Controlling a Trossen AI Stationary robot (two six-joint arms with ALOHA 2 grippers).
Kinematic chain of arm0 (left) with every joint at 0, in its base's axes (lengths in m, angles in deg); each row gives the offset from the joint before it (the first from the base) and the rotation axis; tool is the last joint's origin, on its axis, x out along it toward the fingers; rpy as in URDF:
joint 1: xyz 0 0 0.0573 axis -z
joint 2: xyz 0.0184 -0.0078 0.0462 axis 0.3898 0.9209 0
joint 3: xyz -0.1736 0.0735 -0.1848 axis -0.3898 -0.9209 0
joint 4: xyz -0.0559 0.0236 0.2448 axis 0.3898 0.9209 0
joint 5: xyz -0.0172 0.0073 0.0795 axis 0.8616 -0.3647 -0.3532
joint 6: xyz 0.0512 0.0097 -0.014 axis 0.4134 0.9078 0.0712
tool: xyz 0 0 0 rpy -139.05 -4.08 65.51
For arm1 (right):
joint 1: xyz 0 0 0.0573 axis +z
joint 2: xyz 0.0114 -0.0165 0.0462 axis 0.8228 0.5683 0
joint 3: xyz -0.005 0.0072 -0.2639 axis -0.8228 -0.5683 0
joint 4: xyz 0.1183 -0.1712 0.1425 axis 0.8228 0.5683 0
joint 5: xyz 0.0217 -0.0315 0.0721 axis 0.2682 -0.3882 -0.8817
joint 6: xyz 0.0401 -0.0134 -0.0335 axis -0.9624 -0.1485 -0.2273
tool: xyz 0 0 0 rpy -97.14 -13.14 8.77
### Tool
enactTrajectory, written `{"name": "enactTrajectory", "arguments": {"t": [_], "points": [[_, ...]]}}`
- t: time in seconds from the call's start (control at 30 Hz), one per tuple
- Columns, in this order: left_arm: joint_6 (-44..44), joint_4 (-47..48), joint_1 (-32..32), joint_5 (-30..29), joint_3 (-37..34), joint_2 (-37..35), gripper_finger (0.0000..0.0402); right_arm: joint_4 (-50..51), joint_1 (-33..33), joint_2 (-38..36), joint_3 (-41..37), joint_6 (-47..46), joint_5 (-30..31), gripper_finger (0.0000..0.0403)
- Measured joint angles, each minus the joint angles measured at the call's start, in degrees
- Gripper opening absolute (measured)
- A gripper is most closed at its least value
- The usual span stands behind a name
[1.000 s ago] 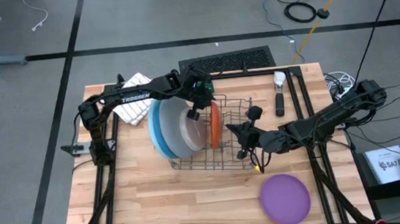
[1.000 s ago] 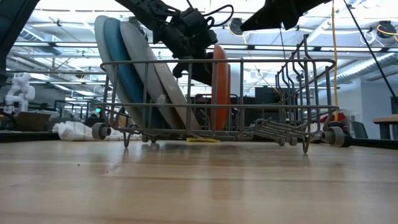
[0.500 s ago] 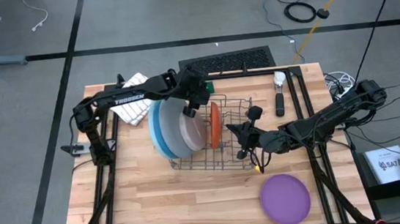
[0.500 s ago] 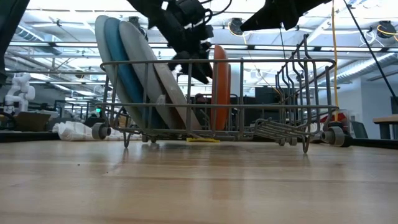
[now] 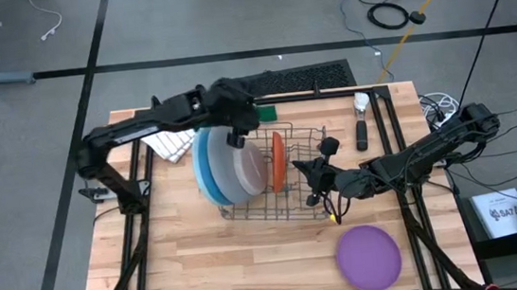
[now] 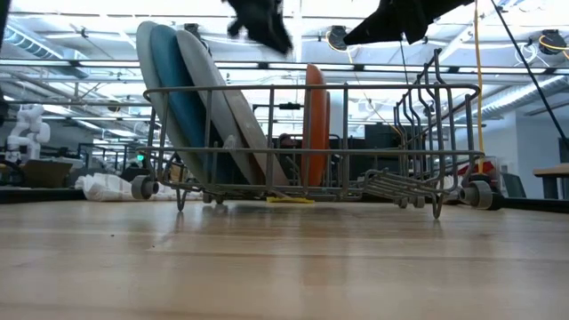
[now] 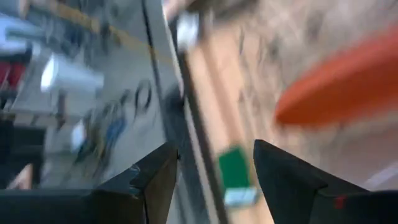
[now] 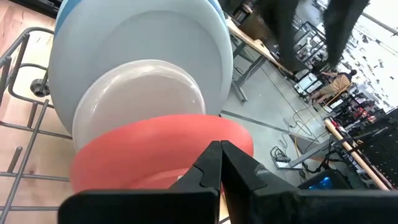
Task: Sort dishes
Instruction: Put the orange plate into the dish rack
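A wire dish rack (image 5: pixel 296 184) holds plates standing on edge: light blue (image 5: pixel 199 165), darker blue (image 6: pixel 178 98), grey (image 5: pixel 231 171), off-white (image 8: pixel 143 93) and orange (image 5: pixel 279 160). The large plates lean toward the table's left. A purple plate (image 5: pixel 368 257) lies flat on the table near the front right. My left gripper (image 5: pixel 236 139) is open and empty above the grey plate, over the rack's rim (image 6: pixel 267 27). My right gripper (image 5: pixel 301 171) is shut and empty, above the rack's right part, pointing at the orange plate (image 8: pixel 155 149).
A white striped cloth (image 5: pixel 174 134) lies at the far left, under my left arm. A black grille (image 5: pixel 295 78) and a green block (image 5: pixel 267 112) lie behind the rack. A dark tool (image 5: pixel 361 135) lies at the far right. A yellow bit (image 5: pixel 330 216) is on my right arm's cable, over the rack's near right corner.
My left gripper has risen out of the rack, from between the grey and orange plates to above the rim, and has drawn back toward the table's far left. The plates stand as before.
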Motion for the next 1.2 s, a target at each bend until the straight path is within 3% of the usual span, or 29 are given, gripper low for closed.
{"name": "enactTrajectory", "arguments": {"t": [0.13,0.3,0.5,0.77,0.9,1.1,1.2], "points": [[-7.5,0.2,1.7,13.4,0.2,-2.8,0.0212,-0.1,0.0,0.0,0.0,0.0,0.0,0.0],[-18.5,-2.2,4.2,15.8,-1.2,-0.8,0.0212,-0.7,0.0,0.0,0.0,0.3,0.0,0.0],[-28.8,-3.0,7.7,9.4,-1.3,2.7,0.0212,-1.6,2.0,-1.0,0.0,1.4,0.6,0.0],[-37.8,-5.1,9.4,9.8,-1.3,6.4,0.0212,-2.1,5.2,-5.4,0.0,4.4,6.6,0.0],[-41.0,-1.4,9.1,9.1,-1.2,8.1,0.0212,-2.1,7.0,-7.4,0.0,4.7,6.6,0.0],[-47.4,17.3,9.3,-1.5,0.1,6.1,0.0212,-2.1,8.6,-8.3,0.0,6.3,9.6,0.0],[-51.1,19.2,9.8,-4.0,0.2,4.0,0.0212,-2.3,8.7,-8.3,0.0,7.2,10.3,0.0]]}}
